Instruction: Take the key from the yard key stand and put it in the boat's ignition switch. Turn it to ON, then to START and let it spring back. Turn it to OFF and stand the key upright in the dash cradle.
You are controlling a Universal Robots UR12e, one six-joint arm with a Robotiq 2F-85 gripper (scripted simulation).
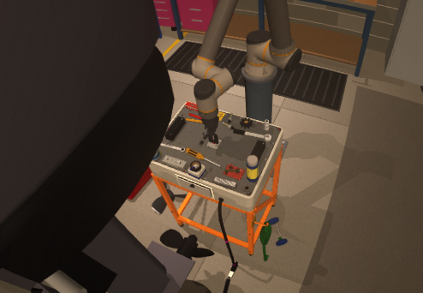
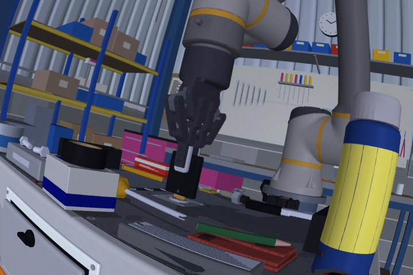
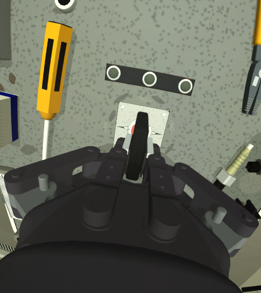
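My gripper (image 2: 188,159) (image 3: 136,164) (image 1: 211,136) points down at the middle of the bench top. Its fingers are closed on the flat black head of the key (image 2: 185,176) (image 3: 138,144). The key stands upright in a small light plate (image 3: 141,121) (image 2: 181,200) on the bench. Its shaft is hidden under the head. A white and blue box with a black round top (image 2: 80,181) (image 1: 197,168) stands at the near edge of the bench. A black strip with three ringed holes (image 3: 149,79) lies just beyond the plate.
A yellow and blue can (image 2: 360,201) (image 1: 252,168) stands at the bench's near right corner. A yellow-handled screwdriver (image 3: 53,71) (image 1: 198,153) lies left of the plate. Pliers (image 3: 260,76) lie to its right. A pencil (image 2: 243,235) rests on a red pad.
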